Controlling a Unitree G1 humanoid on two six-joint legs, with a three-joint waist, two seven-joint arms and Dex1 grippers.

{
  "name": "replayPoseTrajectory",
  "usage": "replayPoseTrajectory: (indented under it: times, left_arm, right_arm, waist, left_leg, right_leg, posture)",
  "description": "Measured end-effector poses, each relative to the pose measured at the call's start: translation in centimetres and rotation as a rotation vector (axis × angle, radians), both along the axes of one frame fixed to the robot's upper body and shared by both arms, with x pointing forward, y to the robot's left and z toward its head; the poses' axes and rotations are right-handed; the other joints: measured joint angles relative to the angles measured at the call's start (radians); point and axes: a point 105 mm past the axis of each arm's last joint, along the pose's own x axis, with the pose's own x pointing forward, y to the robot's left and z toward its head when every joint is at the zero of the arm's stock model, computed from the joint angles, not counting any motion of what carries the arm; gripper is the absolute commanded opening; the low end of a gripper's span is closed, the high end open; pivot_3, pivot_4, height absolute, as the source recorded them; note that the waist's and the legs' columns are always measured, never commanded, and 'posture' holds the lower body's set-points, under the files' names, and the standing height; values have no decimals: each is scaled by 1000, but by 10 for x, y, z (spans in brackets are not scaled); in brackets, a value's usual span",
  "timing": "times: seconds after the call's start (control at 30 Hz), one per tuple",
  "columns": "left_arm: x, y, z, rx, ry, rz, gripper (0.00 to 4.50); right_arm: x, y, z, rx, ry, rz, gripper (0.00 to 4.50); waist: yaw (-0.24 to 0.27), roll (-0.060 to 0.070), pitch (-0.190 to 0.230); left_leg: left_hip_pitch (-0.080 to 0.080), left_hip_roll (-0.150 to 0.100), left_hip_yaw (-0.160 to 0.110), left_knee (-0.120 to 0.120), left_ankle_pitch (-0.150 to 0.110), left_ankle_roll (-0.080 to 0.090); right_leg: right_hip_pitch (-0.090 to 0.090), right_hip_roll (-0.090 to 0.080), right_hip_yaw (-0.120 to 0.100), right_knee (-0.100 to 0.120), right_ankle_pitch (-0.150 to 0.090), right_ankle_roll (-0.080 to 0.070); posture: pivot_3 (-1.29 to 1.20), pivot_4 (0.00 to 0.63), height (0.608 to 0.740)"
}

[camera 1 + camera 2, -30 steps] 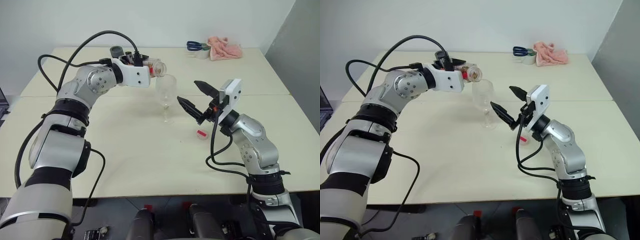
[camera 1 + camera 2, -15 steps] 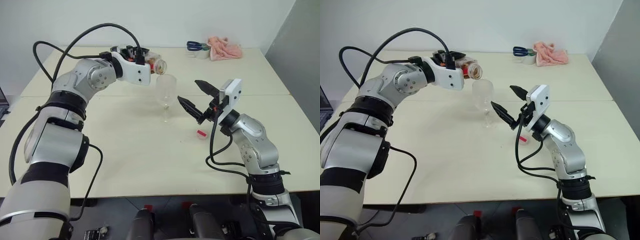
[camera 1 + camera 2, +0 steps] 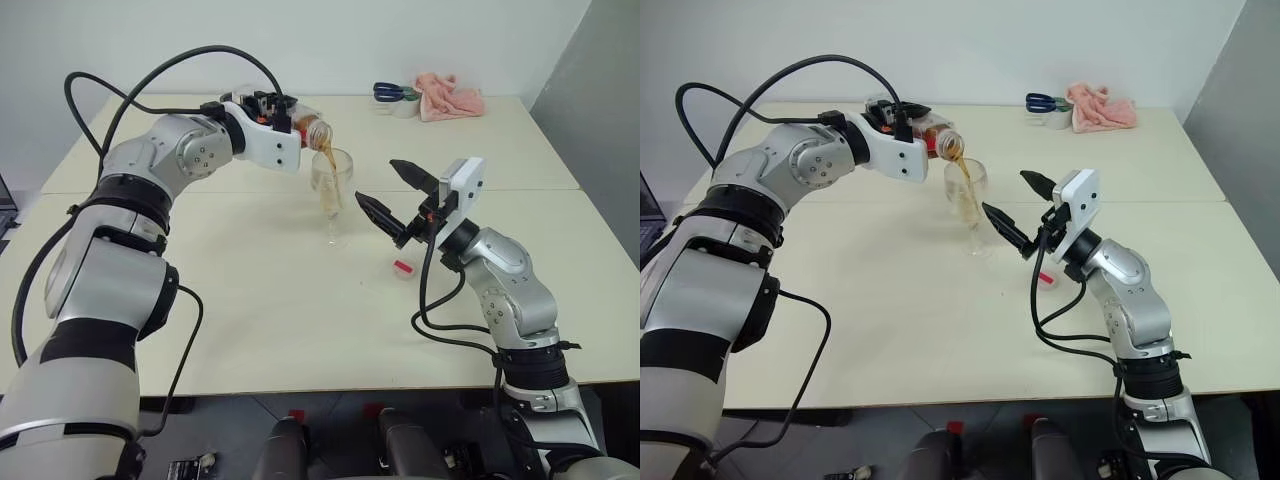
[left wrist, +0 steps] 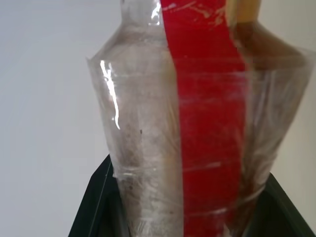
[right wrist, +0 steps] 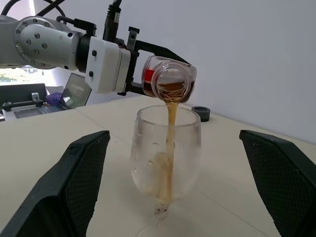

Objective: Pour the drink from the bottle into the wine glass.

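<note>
Tabletop (image 3: 250,300), cream in colour, carried the wine glass (image 3: 332,190) upright near its middle in the left eye view. The left gripper (image 3: 285,110) was clamped shut on the bottle (image 3: 308,128), which lay tipped with its open mouth just above the rim of the glass. The drink (image 3: 328,175) fell from that mouth in a thin amber stream into the bowl. The right gripper (image 3: 388,192) stood just beside the glass on its right, fingers spread wide and empty, not touching it. A small red-and-white cap (image 3: 403,267) lay on the tabletop below the right gripper. At the far edge sat a pink cloth (image 3: 449,95) with blue-handled scissors (image 3: 390,92) next to it.

Right eye view gave the same arrangement: bottle (image 3: 940,140) tilted over the wine glass (image 3: 967,200), right gripper (image 3: 1015,205) open alongside.

Left wrist view showed the bottle (image 4: 197,123) close up, clear plastic with a red label strip, held between the black fingers (image 4: 96,202) at its base.

Right wrist view looked between the two open black fingers (image 5: 74,173) at the wine glass (image 5: 168,153). The drink (image 5: 169,143) ran down inside the bowl and pooled at the bottom. The bottle (image 5: 168,84) hung mouth-forward above the rim. A small dark puck (image 5: 200,113) lay on the tabletop behind the glass.
</note>
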Motion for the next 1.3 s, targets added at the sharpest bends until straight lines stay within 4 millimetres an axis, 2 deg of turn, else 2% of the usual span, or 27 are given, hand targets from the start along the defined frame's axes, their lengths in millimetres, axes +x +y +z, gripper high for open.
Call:
replayPoseTrajectory:
  times: [1.3]
  left_arm:
    - [1, 4, 7, 56, -25, 20, 1745]
  right_arm:
    - [0, 1, 0, 1, 1, 0, 4500]
  waist:
    - [0, 0, 0]
  left_leg:
    - [0, 0, 0, 1, 0, 0]
  right_leg:
    - [0, 0, 0, 2, 0, 0]
  posture:
    - [0, 150, 740]
